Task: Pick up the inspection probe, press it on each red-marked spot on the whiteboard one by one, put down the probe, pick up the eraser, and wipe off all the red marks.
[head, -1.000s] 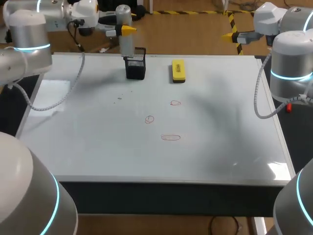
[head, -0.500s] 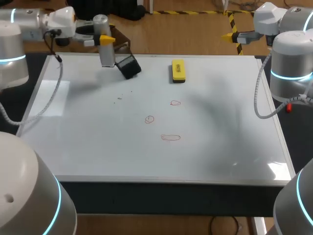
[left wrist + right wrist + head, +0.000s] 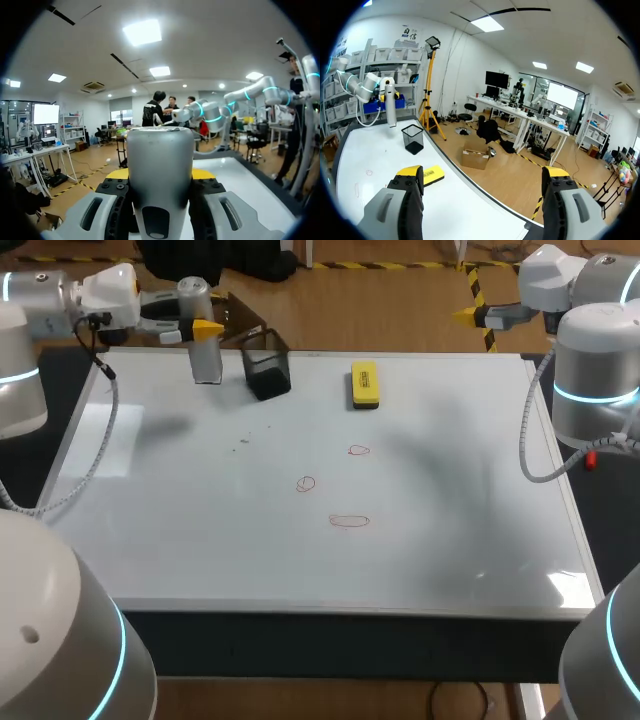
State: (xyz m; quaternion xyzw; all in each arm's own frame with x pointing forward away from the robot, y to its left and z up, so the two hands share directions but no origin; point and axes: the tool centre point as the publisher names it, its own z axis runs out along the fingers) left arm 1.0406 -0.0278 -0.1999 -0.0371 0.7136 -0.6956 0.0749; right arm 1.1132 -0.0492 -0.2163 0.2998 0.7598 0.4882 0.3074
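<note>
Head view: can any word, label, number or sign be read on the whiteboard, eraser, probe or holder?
No text can be read.
Whiteboard: only three red marks, drawn loops, not letters.
Eraser: any print is too small to read.
Probe and holder: no print visible.

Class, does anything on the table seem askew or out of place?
The black mesh holder at the whiteboard's far edge seems to lean instead of standing square in the head view. The right wrist view shows it nearly upright, so the tilt is uncertain.

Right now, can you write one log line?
left gripper: shut on probe | right gripper: open | red marks: three | eraser: on whiteboard
</note>
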